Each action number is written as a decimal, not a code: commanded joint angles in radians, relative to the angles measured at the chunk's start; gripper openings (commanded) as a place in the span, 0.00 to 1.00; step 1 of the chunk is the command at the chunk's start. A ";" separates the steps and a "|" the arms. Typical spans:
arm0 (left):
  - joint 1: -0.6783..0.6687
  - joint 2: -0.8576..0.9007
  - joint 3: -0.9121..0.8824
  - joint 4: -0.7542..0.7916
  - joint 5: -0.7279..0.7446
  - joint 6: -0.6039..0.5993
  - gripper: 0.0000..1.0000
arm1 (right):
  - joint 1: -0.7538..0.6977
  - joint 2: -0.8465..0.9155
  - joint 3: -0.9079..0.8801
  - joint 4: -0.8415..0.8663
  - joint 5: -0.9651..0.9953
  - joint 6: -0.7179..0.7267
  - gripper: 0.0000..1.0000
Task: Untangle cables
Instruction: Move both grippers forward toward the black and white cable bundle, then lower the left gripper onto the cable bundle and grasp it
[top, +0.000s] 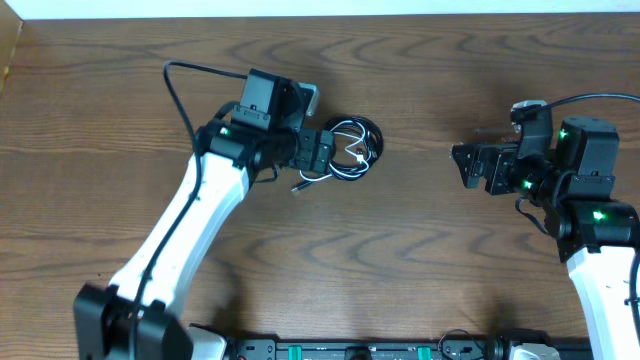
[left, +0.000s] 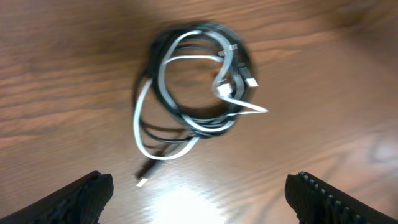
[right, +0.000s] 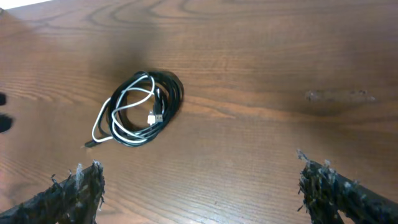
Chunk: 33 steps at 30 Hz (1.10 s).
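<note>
The cables (top: 352, 148) lie in one tangled coil on the wooden table, black loops wound with a white cable. In the left wrist view the coil (left: 196, 93) shows small plug ends at its right side and one loose plug end at the lower left. My left gripper (top: 312, 152) is open and empty, high above the coil's left part; its fingers (left: 199, 199) are spread wide. My right gripper (top: 470, 165) is open and empty, well to the right of the coil, which shows far off in the right wrist view (right: 140, 109).
The wooden table (top: 420, 250) runs in all directions around the coil. The arms' own thick black wires (top: 590, 98) loop near the left arm (top: 180, 95) and the right arm. A pale scuff marks the wood (right: 336, 95).
</note>
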 joint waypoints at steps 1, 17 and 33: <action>0.046 0.076 0.009 0.009 -0.048 0.047 0.94 | 0.006 0.032 0.016 -0.006 -0.013 -0.021 0.96; 0.048 0.179 0.009 0.143 0.084 0.041 0.93 | 0.124 0.128 0.016 0.023 0.019 -0.023 0.90; 0.048 0.296 0.009 0.204 0.144 0.005 0.90 | 0.179 0.128 0.016 0.023 0.018 -0.024 0.87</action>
